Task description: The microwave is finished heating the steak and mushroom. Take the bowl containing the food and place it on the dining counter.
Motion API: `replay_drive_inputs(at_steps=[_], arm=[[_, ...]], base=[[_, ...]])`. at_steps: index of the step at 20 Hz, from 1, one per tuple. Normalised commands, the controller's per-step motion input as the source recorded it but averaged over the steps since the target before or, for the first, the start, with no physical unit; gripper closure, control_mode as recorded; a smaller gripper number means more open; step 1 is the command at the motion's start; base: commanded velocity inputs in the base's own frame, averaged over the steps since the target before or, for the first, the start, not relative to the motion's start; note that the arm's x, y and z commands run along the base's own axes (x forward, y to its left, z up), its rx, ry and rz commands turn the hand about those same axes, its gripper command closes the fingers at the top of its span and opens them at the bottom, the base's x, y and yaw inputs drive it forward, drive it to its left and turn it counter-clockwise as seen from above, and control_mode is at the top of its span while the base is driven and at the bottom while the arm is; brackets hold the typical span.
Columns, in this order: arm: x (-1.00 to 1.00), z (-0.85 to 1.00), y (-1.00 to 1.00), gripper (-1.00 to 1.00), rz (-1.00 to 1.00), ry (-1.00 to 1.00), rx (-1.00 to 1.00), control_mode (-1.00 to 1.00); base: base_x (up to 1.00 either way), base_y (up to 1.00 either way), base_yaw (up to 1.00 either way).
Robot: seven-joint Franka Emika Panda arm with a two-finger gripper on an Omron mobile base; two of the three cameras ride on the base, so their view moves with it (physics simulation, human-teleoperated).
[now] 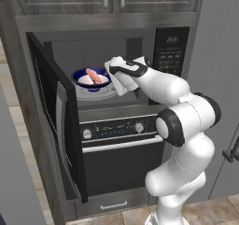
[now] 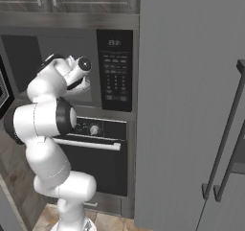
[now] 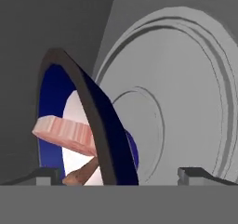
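Two dark fingertips of the tool stand apart at the bottom of the hand view, released, with the near rim of the bowl rising between them. No contact with that rim can be made out. The bowl, dark blue outside and white inside, sits on the round glass turntable inside the microwave. The steak, a pink slab, lies across its white inside. A small brown piece, the mushroom, lies just below the steak, touching or nearly touching it.

From the left base view, the microwave door hangs wide open to the left, and the bowl rests toward the left part of the grey cavity, the steak showing above its rim. The white arm reaches up from the lower right into the opening, its hand just right of the bowl; the fingertips themselves are hidden behind the hand there. The keypad panel sits to the right of the cavity.

Below the microwave is a black oven with knobs and a horizontal silver handle. In the right base view, the arm's wrist enters the cavity left of the keypad panel, and a tall grey refrigerator stands to the right.
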Motion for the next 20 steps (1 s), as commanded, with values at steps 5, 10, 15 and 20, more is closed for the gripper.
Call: replay_drive_inputs(at_steps=[5,10,15,20], arm=[[0.65,-0.13,0.27,-1.00,-0.04,0.03,-0.06,-1.00],[0.34,-0.22,0.03,1.00,0.00,0.07,-0.05,-1.00],[0.01,-0.02,0.00,1.00,0.00,0.00,0.00,-1.00],[0.00,0.00,0.00,1.00,0.00,0.00,0.00,-1.00]], base=[[0.00,0.00,0.00],[0.00,0.00,0.00],[0.00,0.00,0.00],[0.00,0.00,0.00]])
